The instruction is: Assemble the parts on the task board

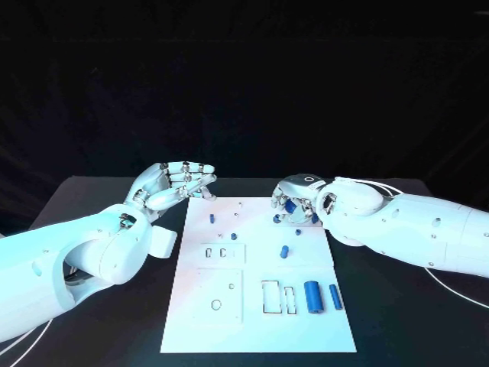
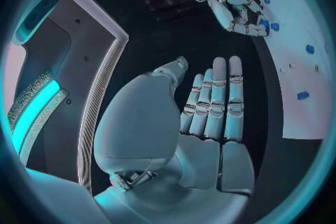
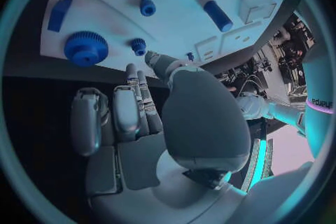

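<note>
The left hand [image 1: 176, 183] is seen at the task board's [image 1: 201, 321] far left corner, fingers partly open, holding nothing. The right hand [image 1: 299, 200] is poised at the far right edge, fingers apart and empty. A blue gear [image 3: 86, 48] beside it is revealed by the right wrist view. Two blue cylinders [image 1: 312, 295] lie near the board's right edge.

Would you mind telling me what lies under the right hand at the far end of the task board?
The right hand hovers over the task board. The right wrist view shows a blue gear and smaller blue parts there. Anything directly beneath the palm is covered.
</note>
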Robot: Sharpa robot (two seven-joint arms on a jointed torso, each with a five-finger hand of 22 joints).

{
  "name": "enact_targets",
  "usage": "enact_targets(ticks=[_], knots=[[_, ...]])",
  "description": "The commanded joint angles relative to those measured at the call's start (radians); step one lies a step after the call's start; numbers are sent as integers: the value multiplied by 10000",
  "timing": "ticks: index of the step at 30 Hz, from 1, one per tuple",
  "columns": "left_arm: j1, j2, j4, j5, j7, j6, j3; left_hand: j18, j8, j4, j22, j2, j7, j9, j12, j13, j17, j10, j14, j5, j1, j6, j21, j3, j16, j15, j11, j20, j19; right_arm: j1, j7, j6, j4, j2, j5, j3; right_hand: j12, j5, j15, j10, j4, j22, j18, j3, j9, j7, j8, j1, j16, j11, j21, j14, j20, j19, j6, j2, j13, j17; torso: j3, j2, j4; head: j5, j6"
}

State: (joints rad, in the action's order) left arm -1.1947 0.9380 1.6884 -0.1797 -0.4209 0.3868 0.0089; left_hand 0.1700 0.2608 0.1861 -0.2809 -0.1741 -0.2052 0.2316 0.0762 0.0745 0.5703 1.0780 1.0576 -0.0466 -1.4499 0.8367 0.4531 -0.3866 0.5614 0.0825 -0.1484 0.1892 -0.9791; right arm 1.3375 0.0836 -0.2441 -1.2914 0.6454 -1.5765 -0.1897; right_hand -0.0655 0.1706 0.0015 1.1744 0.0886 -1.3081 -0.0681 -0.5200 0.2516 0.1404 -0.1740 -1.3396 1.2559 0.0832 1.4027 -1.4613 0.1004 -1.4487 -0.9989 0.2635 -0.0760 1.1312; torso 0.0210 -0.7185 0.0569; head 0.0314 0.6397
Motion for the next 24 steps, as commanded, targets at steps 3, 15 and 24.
enact_targets(ticks=[3, 15, 24], knots=[[-70, -16, -50, -59, 0, -250, 11, 63, -63, 25, -24, -57, 0, 14, -67, 3, 28, -8, -80, -22, 50, 13, 61, -48, 55, 24, -2, -24, 86, -20, 525, 449, -43, -20, -542, 6, 1, 30, -11, -155, 14, -353, 202, 95, 40, -10, -16, 24, 24, 14, 154, -426, 21, -129, 111, 58, -1, -97, -12, -78, 11, 15, -5], [-104, 4, -82, -57, 22, -281, 10, 59, -77, 40, -55, -48, -18, 15, -77, 1, 54, -28, -119, -22, 67, 0, 97, -46, 82, 33, -14, -21, 124, -74, 640, 448, -67, -113, -659, 6, -44, 70, 2, -244, 37, -435, 210, 105, 135, -15, -90, -9, 60, 26, 216, -392, 40, -154, 51, -76, -34, -178, -4, -125, 38, 0, 7], [-116, 14, -72, -41, 53, -320, 10, 57, -86, 55, -75, -36, -30, 15, -82, 0, 71, -41, -136, -22, 83, -6, 120, -44, 103, 41, -23, -19, 146, -101, 581, 434, 47, -199, -554, 6, -100, 47, 0, -174, 188, -438, 205, 107, 205, 7, -125, 135, 97, 22, 215, -366, 46, -136, 49, -216, -83, -230, -1, -147, 16, -39, 20]])
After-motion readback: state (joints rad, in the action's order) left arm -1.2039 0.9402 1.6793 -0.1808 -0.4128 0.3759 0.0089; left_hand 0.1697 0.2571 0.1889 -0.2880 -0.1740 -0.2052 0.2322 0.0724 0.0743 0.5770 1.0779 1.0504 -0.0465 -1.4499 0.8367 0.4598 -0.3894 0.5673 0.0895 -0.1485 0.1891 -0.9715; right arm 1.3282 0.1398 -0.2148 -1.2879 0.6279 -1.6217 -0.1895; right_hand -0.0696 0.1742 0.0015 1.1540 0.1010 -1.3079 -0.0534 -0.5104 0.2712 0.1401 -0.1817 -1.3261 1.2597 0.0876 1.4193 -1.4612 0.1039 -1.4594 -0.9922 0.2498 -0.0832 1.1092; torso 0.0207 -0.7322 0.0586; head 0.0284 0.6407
